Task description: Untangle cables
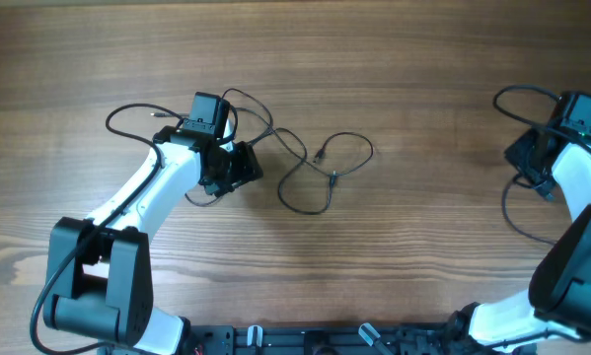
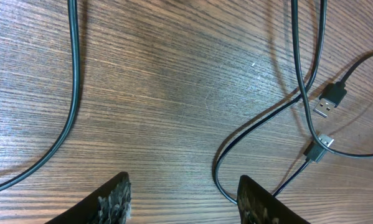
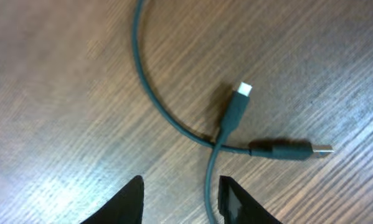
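Thin black cables (image 1: 315, 163) lie looped and crossed on the wood table, right of my left gripper (image 1: 238, 170). In the left wrist view my left gripper (image 2: 185, 200) is open and empty just above the table. One cable (image 2: 74, 93) runs down the left, and crossed loops with two plugs (image 2: 330, 99) lie to the right. Another black cable (image 1: 517, 212) lies by my right gripper (image 1: 528, 158). In the right wrist view my right gripper (image 3: 180, 200) is open, with this cable (image 3: 208, 180) lying between the fingers close to the right one. Its two plug ends (image 3: 243, 90) cross ahead.
The table is bare brown wood (image 1: 423, 59). The thicker arm wires loop beside the left arm (image 1: 127, 113) and above the right arm (image 1: 522, 94). The arm bases stand at the front edge (image 1: 305, 340).
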Tool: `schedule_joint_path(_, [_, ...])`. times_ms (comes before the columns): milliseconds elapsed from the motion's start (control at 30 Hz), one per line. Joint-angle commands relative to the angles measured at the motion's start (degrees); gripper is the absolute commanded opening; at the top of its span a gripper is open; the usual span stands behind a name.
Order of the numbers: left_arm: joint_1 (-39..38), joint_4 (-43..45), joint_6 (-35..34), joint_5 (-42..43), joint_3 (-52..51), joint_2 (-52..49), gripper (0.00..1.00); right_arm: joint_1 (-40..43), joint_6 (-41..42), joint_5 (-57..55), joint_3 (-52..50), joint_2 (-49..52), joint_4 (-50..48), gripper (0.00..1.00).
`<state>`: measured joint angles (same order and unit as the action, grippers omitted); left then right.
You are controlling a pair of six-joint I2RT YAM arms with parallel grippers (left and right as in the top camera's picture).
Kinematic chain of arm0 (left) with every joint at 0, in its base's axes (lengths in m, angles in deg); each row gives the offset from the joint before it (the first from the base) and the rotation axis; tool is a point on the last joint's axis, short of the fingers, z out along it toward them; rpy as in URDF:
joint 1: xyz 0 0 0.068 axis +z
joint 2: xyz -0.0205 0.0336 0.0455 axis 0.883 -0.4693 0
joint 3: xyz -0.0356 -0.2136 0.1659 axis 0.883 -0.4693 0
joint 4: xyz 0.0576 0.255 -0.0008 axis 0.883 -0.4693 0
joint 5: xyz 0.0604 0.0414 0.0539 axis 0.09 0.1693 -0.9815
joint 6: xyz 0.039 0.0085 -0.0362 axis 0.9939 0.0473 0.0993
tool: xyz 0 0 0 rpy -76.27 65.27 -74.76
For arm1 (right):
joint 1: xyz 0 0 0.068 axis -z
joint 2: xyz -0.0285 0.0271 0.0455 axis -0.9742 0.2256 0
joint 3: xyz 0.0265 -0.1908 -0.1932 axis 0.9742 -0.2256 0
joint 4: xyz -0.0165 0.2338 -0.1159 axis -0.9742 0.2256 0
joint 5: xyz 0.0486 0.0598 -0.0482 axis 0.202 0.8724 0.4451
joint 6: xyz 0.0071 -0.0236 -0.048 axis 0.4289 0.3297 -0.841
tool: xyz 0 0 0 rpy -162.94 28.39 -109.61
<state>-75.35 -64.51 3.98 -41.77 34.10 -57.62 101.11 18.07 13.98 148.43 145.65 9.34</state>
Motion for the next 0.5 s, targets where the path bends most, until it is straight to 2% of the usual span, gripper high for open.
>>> schedule_joint_path(0, [0.04,-0.52,0.87,-0.33,0.04,-0.52,0.57,-0.17,-0.20,-1.84,0.59,7.39,1.29,0.46])
schedule_joint_path(200, [0.04,-1.09,0.87,-0.35,0.04,-0.52,0.57,-0.17,-0.22,-1.88,0.59,11.67,0.20,0.45])
schedule_joint_path(300, [0.04,-1.09,0.87,-0.33,0.04,-0.52,0.57,-0.17,-0.20,-1.64,0.59,11.65,0.00,0.21])
schedule_joint_path(367, [0.04,-1.09,0.87,-0.33,0.04,-0.52,0.56,-0.17,-0.20,-1.57,0.59,11.65,0.00,0.11])
schedule_joint_path(400, [0.04,-1.11,0.87,-0.33,0.04,-0.52,0.56,-0.17,-0.22,-1.11,0.59,11.63,0.02,0.06])
schedule_joint_path(467, [0.04,-1.11,0.87,-0.35,0.04,-0.52,0.57,-0.17,-0.24,1.18,1.01,11.23,0.15,0.04])
